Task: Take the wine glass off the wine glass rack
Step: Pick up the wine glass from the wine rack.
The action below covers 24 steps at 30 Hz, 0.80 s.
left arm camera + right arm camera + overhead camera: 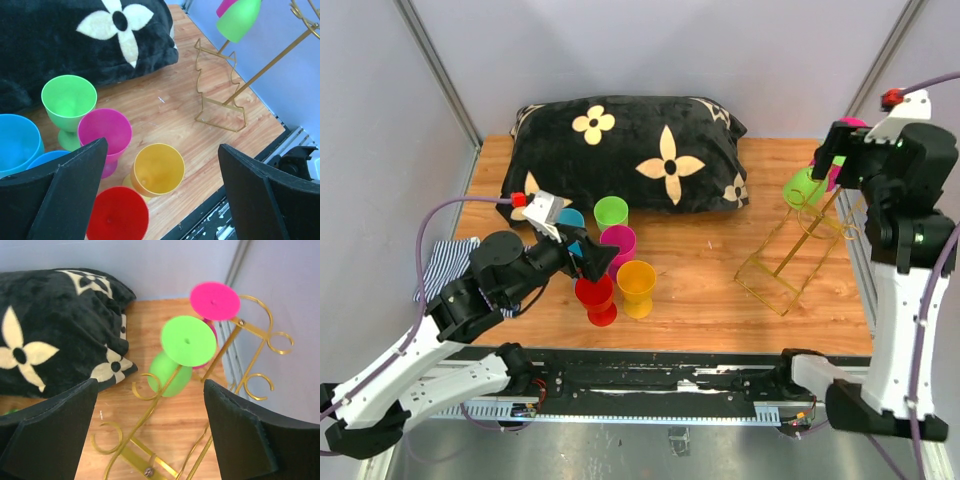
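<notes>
Reaching step. The right claw, jaws wide apart, has the green glass just ahead, hanging on the rack. Next, I think: squeeze its stem and slide it off.

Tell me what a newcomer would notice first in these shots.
Likely the lime green plastic wine glass and the hot pink plastic wine glass hanging upside down on the thin gold wire rack at the right edge of the wooden table, the open right claw facing them. Then the cluster of bright plastic goblets left of centre, and the big black plush pillow with cream flowers at the back.
</notes>
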Motion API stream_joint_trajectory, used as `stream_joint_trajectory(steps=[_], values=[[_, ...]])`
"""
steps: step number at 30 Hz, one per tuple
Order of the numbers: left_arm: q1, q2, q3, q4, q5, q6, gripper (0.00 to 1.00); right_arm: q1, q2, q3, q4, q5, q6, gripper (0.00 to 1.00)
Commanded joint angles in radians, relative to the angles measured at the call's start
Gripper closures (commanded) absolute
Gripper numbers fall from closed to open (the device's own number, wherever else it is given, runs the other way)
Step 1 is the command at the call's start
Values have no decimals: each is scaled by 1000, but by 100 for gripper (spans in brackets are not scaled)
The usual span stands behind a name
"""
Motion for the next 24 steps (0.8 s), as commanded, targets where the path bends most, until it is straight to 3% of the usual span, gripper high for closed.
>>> stream_joint_trajectory(steps=[1, 6, 11, 18, 24], values=[[6, -34, -12, -12, -44, -12, 1, -273, 54, 9, -19, -386, 231, 15], [7, -44, -8, -57, -63, 7, 0, -422, 85, -53, 58, -482, 351, 18], [49, -23, -6, -83, -39, 6, 0, -424, 81, -135, 135, -435, 397, 23], [219, -11, -15, -64, 101, -12, 0, -423, 99, -163, 170, -380, 396, 27], [240, -53, -13, -38, 135, -13, 0, -424, 120, -184, 221, -315, 409, 32]])
